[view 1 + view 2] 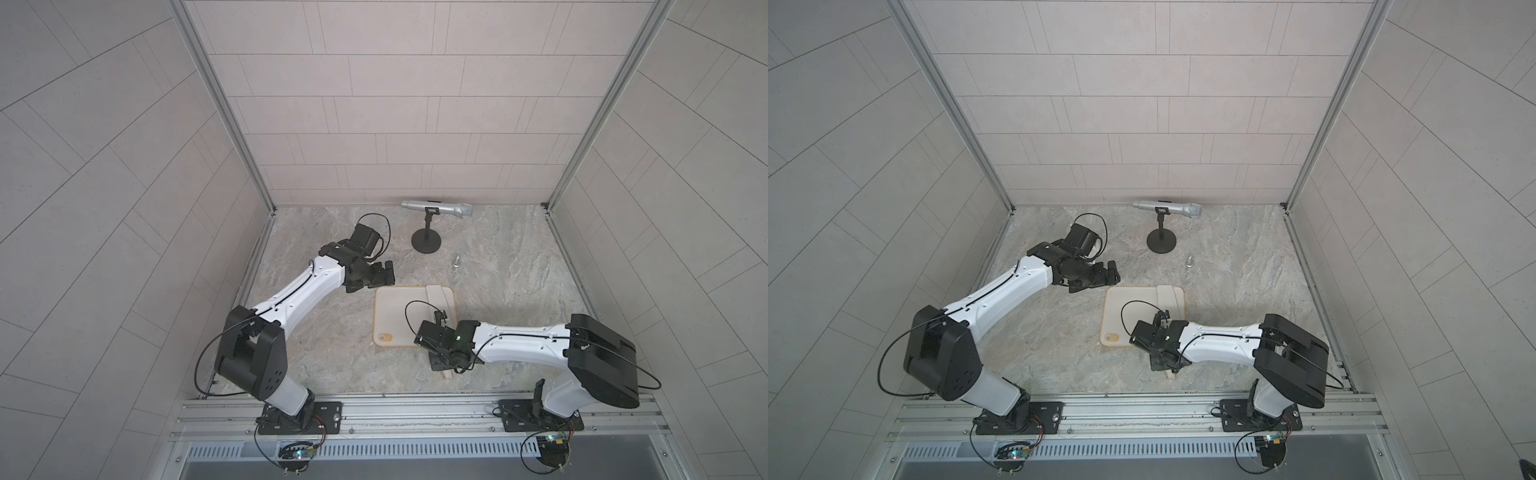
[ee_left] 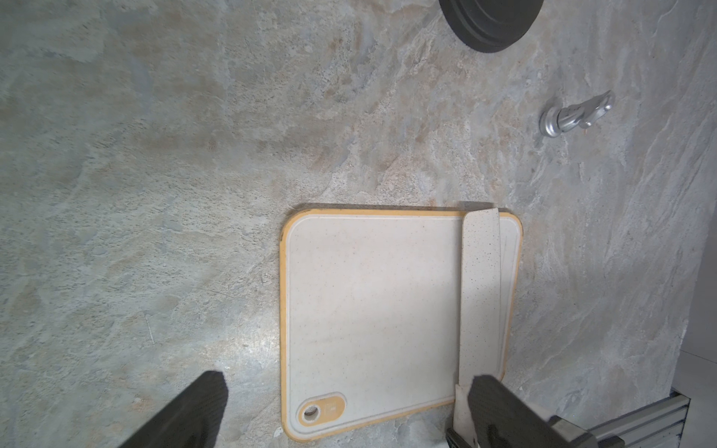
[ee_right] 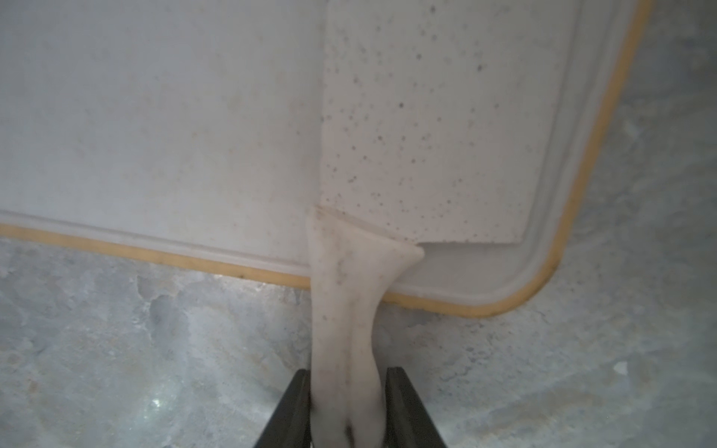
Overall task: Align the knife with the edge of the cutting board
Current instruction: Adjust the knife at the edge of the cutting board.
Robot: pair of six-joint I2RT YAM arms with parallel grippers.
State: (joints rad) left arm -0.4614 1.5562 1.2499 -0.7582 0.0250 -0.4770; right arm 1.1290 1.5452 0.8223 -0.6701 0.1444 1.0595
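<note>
the right gripper (image 3: 345,374) pinches the handle of the knife (image 2: 479,291), which overhangs the near side of the cutting board (image 2: 368,310). the blade lies flat just inside the board's right edge, nearly parallel. a slow, level slide should square it without shifting the board. the left gripper (image 2: 349,382) hangs wide open. the marbled stone table (image 2: 155,194) sits between grey tiled walls, with 1 microphone (image 1: 436,208) at the back.
</note>
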